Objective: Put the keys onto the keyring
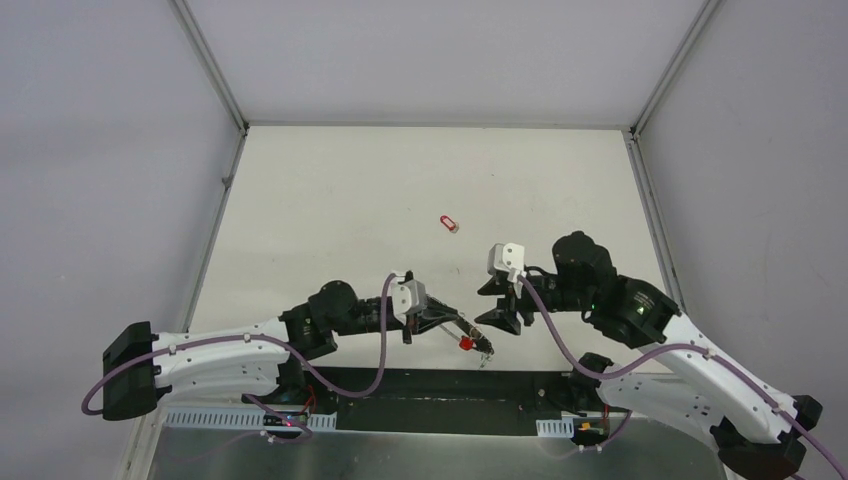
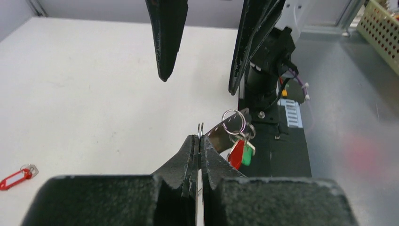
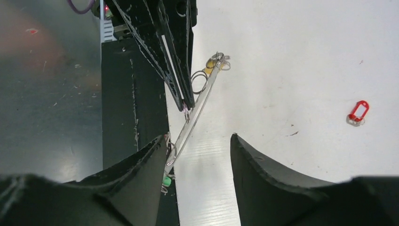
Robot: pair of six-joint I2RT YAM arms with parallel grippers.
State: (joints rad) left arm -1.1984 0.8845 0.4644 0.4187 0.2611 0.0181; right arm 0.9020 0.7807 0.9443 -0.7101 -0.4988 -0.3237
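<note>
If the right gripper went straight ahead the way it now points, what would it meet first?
Most likely the thin grey metal wire keyring, held edge-on by the shut left gripper just ahead of the open right gripper. Depth is unclear, so it might touch the left gripper's tips instead.

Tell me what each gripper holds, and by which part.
Left gripper is shut on the keyring, pinching its thin wire rim at the fingertips. Right gripper is open and holds nothing.

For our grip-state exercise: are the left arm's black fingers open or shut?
Shut: the left fingers meet with no gap, clamping the thin grey metal wire keyring.
</note>
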